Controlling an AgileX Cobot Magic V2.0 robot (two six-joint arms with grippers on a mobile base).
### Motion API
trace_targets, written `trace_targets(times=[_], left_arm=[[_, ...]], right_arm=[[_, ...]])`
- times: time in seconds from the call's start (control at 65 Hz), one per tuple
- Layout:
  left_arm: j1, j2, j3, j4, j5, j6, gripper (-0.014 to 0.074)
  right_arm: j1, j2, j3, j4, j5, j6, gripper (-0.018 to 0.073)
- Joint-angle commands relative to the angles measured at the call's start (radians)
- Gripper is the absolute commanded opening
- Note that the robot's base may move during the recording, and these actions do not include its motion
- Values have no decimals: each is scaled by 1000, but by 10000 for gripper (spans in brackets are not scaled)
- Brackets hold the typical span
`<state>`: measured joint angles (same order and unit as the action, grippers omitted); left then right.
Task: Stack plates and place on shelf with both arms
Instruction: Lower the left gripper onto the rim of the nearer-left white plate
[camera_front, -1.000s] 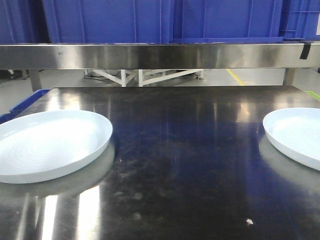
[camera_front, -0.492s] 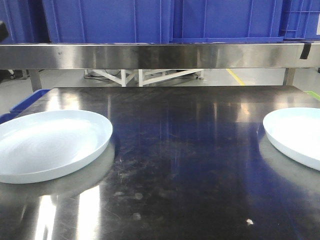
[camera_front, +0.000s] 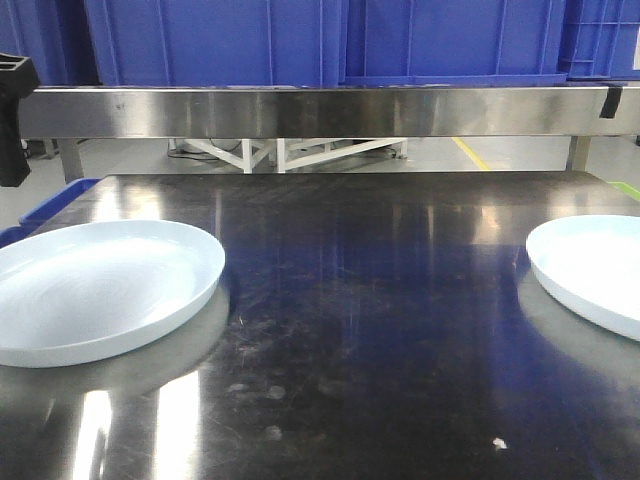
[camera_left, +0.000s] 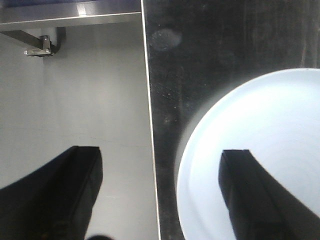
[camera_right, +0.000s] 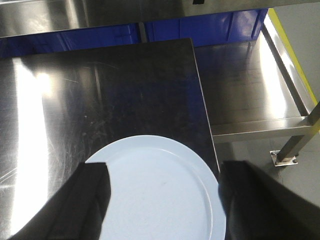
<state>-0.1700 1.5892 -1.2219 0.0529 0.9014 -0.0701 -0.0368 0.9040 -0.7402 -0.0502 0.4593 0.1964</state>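
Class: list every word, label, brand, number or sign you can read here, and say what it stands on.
None: no readable text anywhere.
The left plate, right plate, blue crates and steel table are plain.
The dark tab on the shelf rail shows no legible marks.

Overhead light streaks white glare down my steel table (camera_front: 380, 300), the plates (camera_front: 100, 285) glow almost blown out, and my near fingers (camera_left: 260, 200) blur into soft black silhouettes in both wrist views.

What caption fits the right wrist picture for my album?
Open black right gripper hovering above a pale bluish-white round plate on the steel table.
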Motion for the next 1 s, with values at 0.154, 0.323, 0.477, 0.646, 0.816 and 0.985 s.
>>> trace_targets(times=[0.154,0.323,0.477,0.646,0.816,0.985], left_arm=[[-8,-32,27,-5,-59,-13,529],[-8,-32,69,-5,-68,-13,529],[-8,-32,87,-5,-79,-13,529],[-8,-30,101,-18,-88,-13,529],[-8,-26,106,-30,-116,-13,529],[-8,7,109,-34,-116,-4,529]], right_arm=[[-6,-7,-36,-4,-82,-6,564],[-6,-7,-36,-4,-82,-6,564],[-6,-7,-36,-4,-82,-6,564],[-6,-7,-36,-4,-82,-6,564],[-6,-7,-36,-4,-82,-6,564],[-6,-7,-36,-4,-83,-6,564]])
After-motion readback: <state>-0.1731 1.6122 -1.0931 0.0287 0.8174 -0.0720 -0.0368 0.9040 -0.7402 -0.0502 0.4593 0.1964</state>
